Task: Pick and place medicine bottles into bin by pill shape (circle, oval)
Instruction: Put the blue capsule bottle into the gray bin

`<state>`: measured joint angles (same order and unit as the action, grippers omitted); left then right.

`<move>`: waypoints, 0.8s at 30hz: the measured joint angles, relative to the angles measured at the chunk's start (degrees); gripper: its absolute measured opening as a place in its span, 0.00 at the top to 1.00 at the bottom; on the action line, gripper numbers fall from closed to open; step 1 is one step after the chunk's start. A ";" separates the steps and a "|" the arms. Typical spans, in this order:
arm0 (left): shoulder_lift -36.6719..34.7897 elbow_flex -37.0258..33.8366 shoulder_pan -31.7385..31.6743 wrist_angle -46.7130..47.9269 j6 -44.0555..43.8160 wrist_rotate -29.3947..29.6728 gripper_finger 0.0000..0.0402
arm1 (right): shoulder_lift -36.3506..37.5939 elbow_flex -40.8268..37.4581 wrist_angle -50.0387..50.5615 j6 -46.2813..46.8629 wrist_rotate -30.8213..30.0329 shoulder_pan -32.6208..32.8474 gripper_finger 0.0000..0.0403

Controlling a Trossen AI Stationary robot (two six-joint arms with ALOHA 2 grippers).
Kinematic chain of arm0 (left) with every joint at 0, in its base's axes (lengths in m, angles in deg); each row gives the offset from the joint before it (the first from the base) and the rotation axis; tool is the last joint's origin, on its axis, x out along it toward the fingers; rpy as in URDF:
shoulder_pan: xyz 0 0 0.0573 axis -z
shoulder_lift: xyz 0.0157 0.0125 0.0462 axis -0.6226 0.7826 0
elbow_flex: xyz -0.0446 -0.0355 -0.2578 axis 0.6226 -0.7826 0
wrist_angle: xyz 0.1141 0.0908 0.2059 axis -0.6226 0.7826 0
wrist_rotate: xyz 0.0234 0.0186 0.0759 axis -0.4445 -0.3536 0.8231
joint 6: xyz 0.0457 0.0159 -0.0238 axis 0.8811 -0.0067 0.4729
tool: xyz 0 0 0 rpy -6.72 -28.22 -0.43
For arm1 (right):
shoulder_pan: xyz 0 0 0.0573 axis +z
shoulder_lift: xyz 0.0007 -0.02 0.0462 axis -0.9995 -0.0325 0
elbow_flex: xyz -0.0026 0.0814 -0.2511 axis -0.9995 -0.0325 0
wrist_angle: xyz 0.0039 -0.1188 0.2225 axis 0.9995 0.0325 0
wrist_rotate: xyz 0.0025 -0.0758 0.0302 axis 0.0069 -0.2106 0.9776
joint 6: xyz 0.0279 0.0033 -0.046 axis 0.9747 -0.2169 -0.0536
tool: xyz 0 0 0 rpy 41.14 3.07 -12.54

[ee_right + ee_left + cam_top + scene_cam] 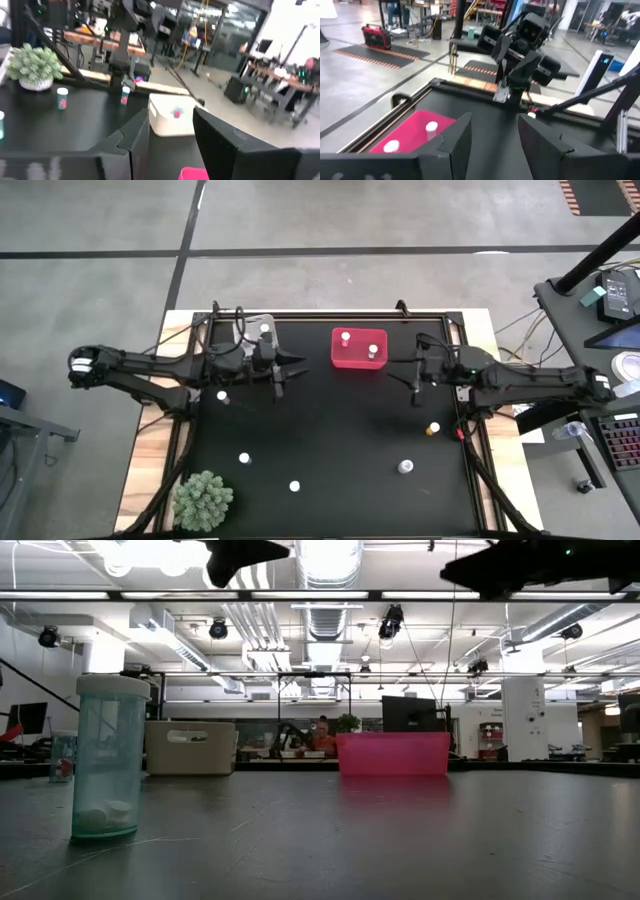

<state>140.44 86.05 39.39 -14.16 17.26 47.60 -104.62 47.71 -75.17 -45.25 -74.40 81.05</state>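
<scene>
My left gripper [296,365] is open and empty, above the table between the whitish-clear bin [255,330] and the red bin [358,348]; its fingers [455,145] point toward the red bin [415,132]. My right gripper [420,372] is open and empty, just right of the red bin, pointing toward the whitish-clear bin [172,116]. The red bin holds two white-capped bottles [344,337]. The clear bin holds one [264,328]. Several more bottles stand upright on the table, among them one with an orange body [433,429].
Loose bottles stand at the left [222,395], near left [244,459], near middle [294,486] and near right [405,467]. A green spiky plant [203,500] sits at the near left corner. In the low view a clear bottle [105,755] stands close to the camera.
</scene>
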 joint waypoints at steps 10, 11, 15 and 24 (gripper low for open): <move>11.75 15.43 0.09 10.22 -2.77 -0.19 0.64 | 6.61 -2.52 1.22 -1.51 4.25 0.23 0.66; 12.94 17.88 0.12 13.58 -3.21 -0.24 0.64 | 7.51 -2.92 1.50 -1.63 4.25 0.23 0.66; 17.07 27.65 0.26 26.25 -5.37 -0.28 0.64 | 11.82 -4.46 1.68 -1.71 4.25 0.23 0.66; 22.03 42.78 0.27 59.95 -22.42 -0.46 0.64 | 19.43 -4.81 5.87 -1.47 4.09 0.19 0.67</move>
<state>162.47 128.83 39.65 45.79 -5.15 47.14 -85.19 42.90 -69.30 -46.71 -70.31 81.24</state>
